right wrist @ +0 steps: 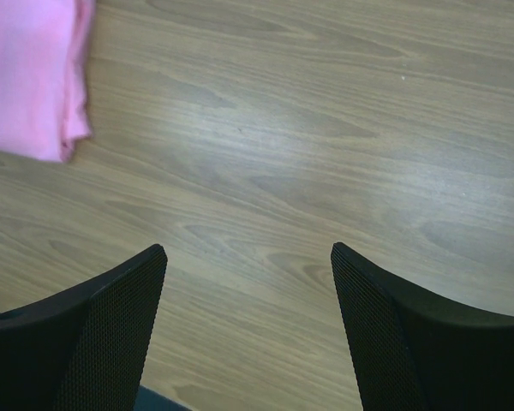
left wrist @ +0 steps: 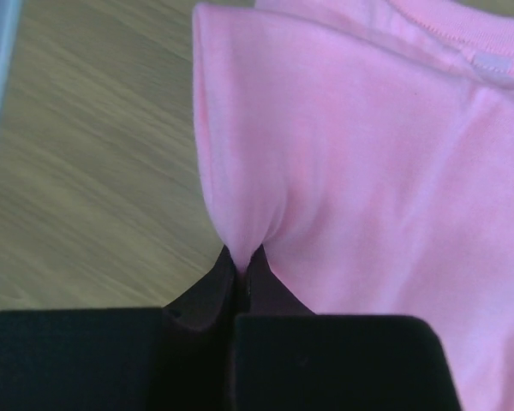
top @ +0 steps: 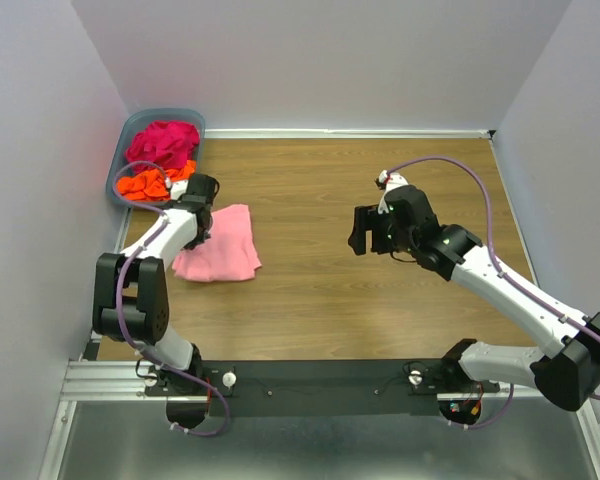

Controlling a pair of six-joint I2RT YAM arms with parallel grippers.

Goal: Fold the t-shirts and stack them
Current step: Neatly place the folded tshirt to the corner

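The light pink t-shirt [top: 223, 245] lies folded on the wooden table at the left. My left gripper [top: 202, 222] is at its left edge and is shut on a pinch of the pink cloth [left wrist: 244, 231]; the shirt's collar seam shows at the top of the left wrist view. The magenta t-shirt [top: 163, 140] and the orange t-shirt [top: 150, 182] lie crumpled in the basket. My right gripper [top: 358, 238] is open and empty above the bare table right of centre; a corner of the pink shirt [right wrist: 30, 77] shows at its view's upper left.
The grey-blue plastic basket [top: 116, 178] stands at the back left corner against the wall. Walls close the table on the left, back and right. Bare wooden table [top: 380, 320] lies between the arms.
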